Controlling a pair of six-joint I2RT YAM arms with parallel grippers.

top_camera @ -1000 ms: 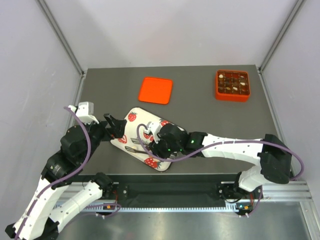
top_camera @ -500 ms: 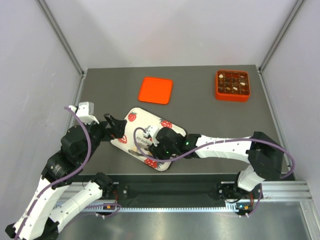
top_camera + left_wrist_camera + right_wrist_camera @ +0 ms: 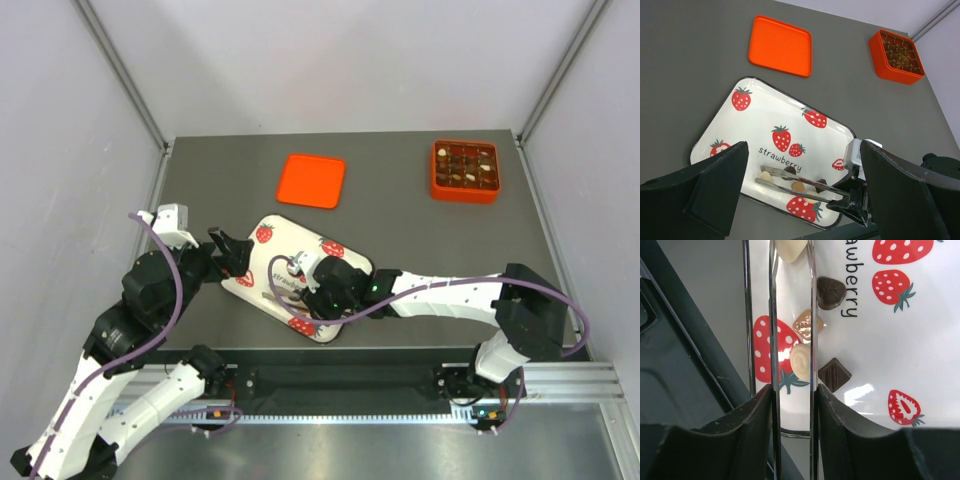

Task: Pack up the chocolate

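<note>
The white strawberry tray (image 3: 285, 238) lies askew on the grey tabletop (image 3: 400, 230), just ahead of the arm bases. The loose chocolate is on this tray, bunched near its near edge beside the printed word "strawberry".

The right tool (image 3: 759, 174) reaches low across that near edge, with its two long thin metal blades lying almost flat over the tray. The blades stand narrow, with a slim gap between them. In the gap sit a cream swirl piece (image 3: 801, 361) and a light brown piece (image 3: 805, 325). Another cream piece (image 3: 790, 247) lies farther along, toward the blade tips. The swirl piece rests against one blade and daylight shows between it and the other, so nothing is pinched. Just outside the blades, toward the tray's middle, lie a dark rounded piece (image 3: 830, 291) and a dark square piece (image 3: 834, 375).

The left tool (image 3: 228, 252) hovers at the tray's left corner with its black fingers (image 3: 695, 195) spread wide and nothing between them. It does not touch the rim.

Beyond the tray's far edge lies a flat orange lid (image 3: 312, 180), apart from it. Well beyond the tray, toward the right arm's side, stands the orange box (image 3: 465, 196), with more pieces in its grid of cells.
</note>
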